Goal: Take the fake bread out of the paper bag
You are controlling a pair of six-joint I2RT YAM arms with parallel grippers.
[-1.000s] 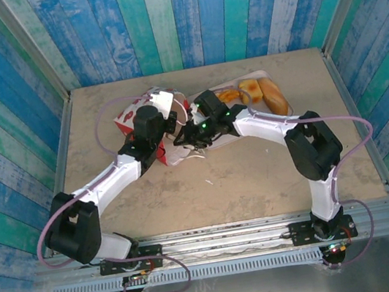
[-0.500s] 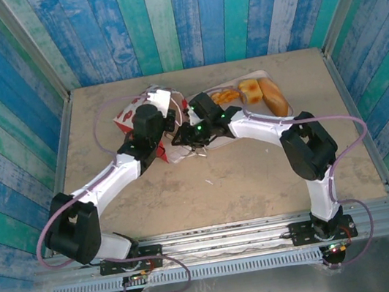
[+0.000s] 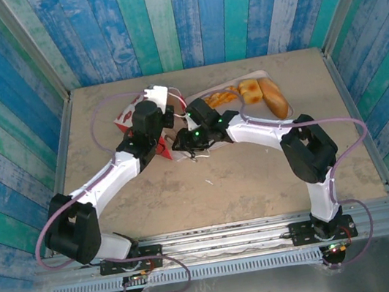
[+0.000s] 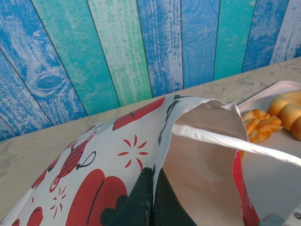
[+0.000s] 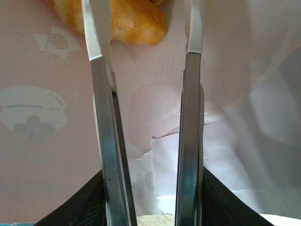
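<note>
Tongs [image 5: 106, 132], clamped at their handles by the right gripper [image 5: 148, 207], reach into the paper bag [image 4: 103, 160]. Their white-tipped arms stand apart with nothing between them. Just beyond the tips, slightly left, a golden piece of fake bread [image 5: 127, 16] lies on the bag's inner paper. Beside the tongs, the left gripper [image 4: 153, 197] is pinched together on the bag's rim. Other rolls [image 3: 260, 91] sit on the tray [image 4: 273, 179].

Bread [image 5: 126, 20] partly beyond top edge

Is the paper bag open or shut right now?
Open. The left hand pinches the paper bag at its rim, and its mouth gapes, showing the pale inside.
</note>
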